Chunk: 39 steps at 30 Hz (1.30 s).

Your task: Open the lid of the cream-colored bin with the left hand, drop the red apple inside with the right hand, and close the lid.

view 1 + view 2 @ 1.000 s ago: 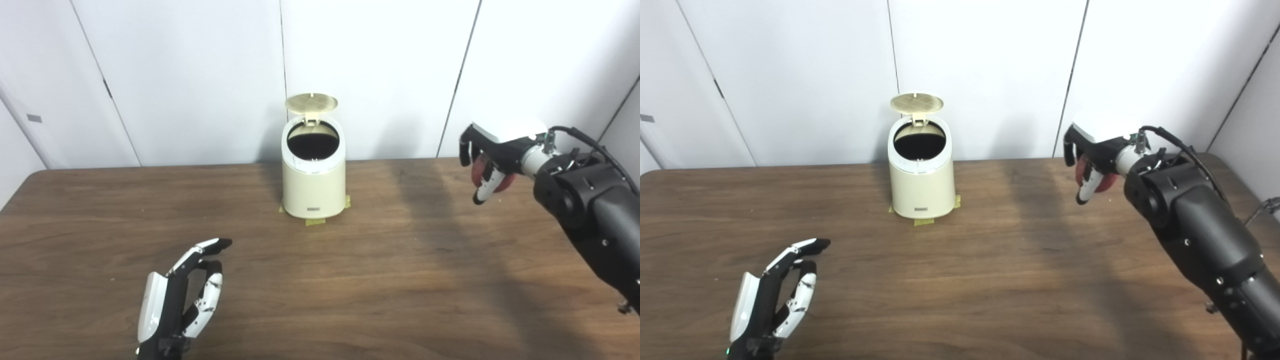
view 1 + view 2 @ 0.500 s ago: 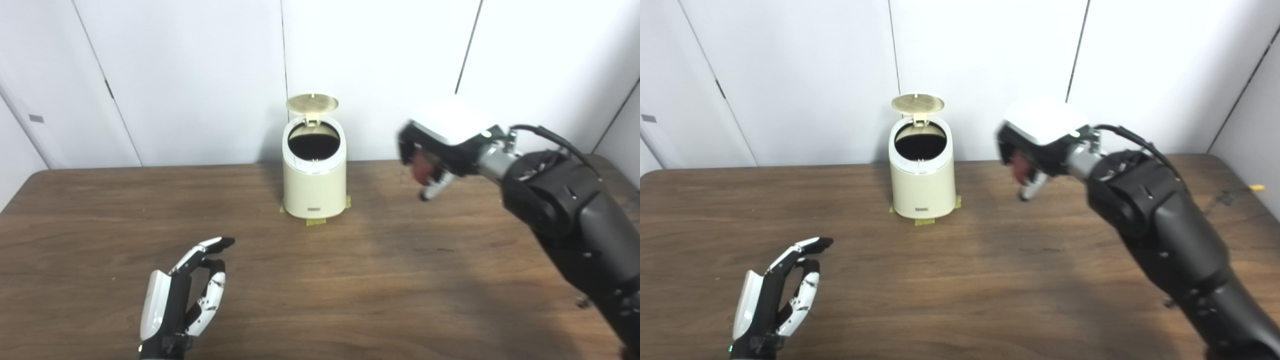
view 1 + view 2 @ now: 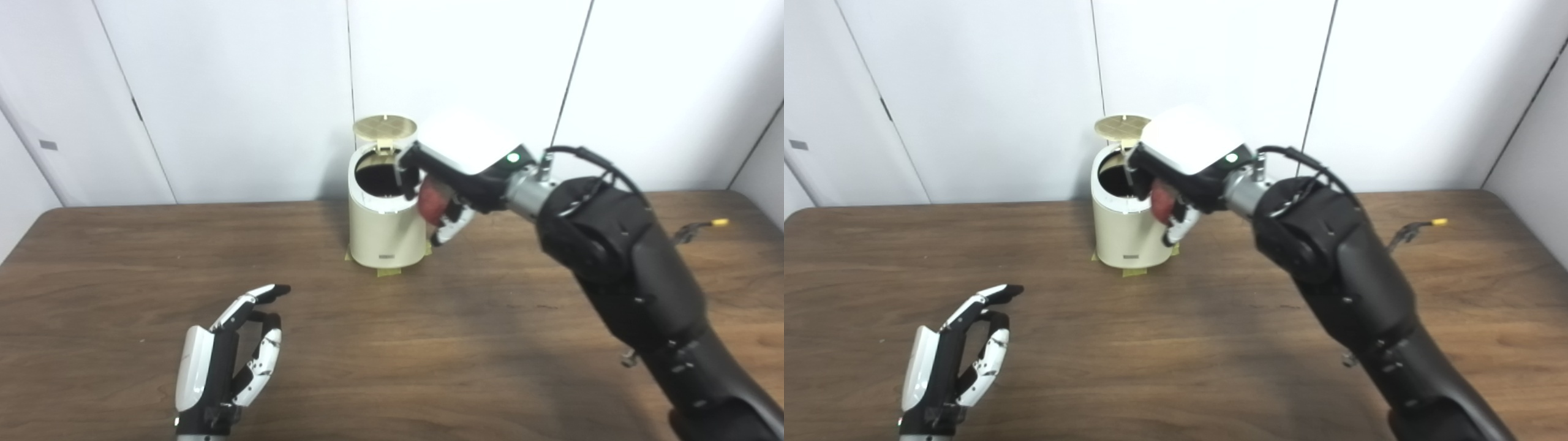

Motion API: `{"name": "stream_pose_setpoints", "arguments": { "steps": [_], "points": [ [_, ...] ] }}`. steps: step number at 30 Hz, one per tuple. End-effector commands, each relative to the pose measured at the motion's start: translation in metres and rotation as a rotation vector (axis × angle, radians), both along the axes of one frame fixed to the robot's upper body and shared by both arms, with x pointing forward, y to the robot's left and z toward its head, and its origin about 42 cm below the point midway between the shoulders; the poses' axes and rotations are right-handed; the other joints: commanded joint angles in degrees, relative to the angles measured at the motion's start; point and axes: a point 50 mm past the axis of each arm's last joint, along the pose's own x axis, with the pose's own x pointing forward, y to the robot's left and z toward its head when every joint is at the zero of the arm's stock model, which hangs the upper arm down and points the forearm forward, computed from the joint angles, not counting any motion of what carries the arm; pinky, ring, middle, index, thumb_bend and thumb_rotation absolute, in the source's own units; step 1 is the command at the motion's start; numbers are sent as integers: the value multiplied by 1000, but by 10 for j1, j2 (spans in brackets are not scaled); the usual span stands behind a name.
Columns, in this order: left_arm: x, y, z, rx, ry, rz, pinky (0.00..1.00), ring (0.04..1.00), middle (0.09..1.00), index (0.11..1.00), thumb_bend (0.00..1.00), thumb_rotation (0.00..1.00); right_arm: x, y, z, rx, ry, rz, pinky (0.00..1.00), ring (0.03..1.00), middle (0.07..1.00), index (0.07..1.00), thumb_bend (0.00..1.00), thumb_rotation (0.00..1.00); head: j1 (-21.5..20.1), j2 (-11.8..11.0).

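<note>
The cream-colored bin [image 3: 383,229] stands at the back middle of the table, its round lid [image 3: 384,127] tipped up and open, the dark inside showing. My right hand [image 3: 450,177] is shut on the red apple [image 3: 432,202] and holds it in the air by the bin's right upper rim, partly in front of the opening. My left hand [image 3: 229,361] is open and empty, low over the table at the front left, well away from the bin.
The brown wooden table [image 3: 122,263] runs across the whole view, with white wall panels behind it. Yellow tape [image 3: 387,271] marks the bin's base. A thin cable with a yellow tip [image 3: 704,225] lies at the far right.
My right hand has carried the apple leftward from the far right of the table to the bin's rim. The left hand and the bin have stayed put.
</note>
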Motion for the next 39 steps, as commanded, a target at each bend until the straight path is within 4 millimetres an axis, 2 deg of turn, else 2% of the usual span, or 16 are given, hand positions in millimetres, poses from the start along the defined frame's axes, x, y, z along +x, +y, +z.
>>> {"name": "stream_pose_setpoints", "arguments": {
  "steps": [1, 4, 11, 16, 24, 30, 39],
  "points": [
    [10, -13, -7, -33, 3, -10, 657, 761, 762, 740, 159, 734, 5, 9, 33, 15, -154, 25, 263, 393, 567, 457, 508, 0, 0, 1],
    [10, -15, -6, -37, 11, -13, 667, 768, 770, 746, 161, 758, 15, 16, 31, 17, -177, 37, 257, 400, 566, 458, 508, 0, 3, 0],
    [11, -18, -6, -27, 9, -21, 667, 769, 775, 746, 167, 776, 50, 19, 12, 96, -226, 127, 322, 455, 579, 455, 490, 0, 6, -1],
    [10, -20, -5, -22, 5, -24, 666, 768, 773, 742, 158, 723, 66, 19, 0, 141, -257, 149, 367, 462, 565, 443, 495, 0, 8, -1],
    [10, -22, -5, -5, 8, -19, 661, 766, 774, 747, 161, 729, 88, 21, -15, 163, -312, 160, 405, 479, 537, 423, 498, 0, 12, -1],
    [9, -24, -4, -2, 1, -18, 656, 762, 771, 748, 151, 716, 100, 20, -29, 189, -320, 175, 408, 477, 530, 426, 499, 0, 14, 1],
    [7, -27, -4, 11, 8, -17, 659, 764, 771, 746, 155, 714, 104, 19, -41, 217, -338, 195, 397, 494, 526, 424, 498, 0, 17, 4]
  ]
}}
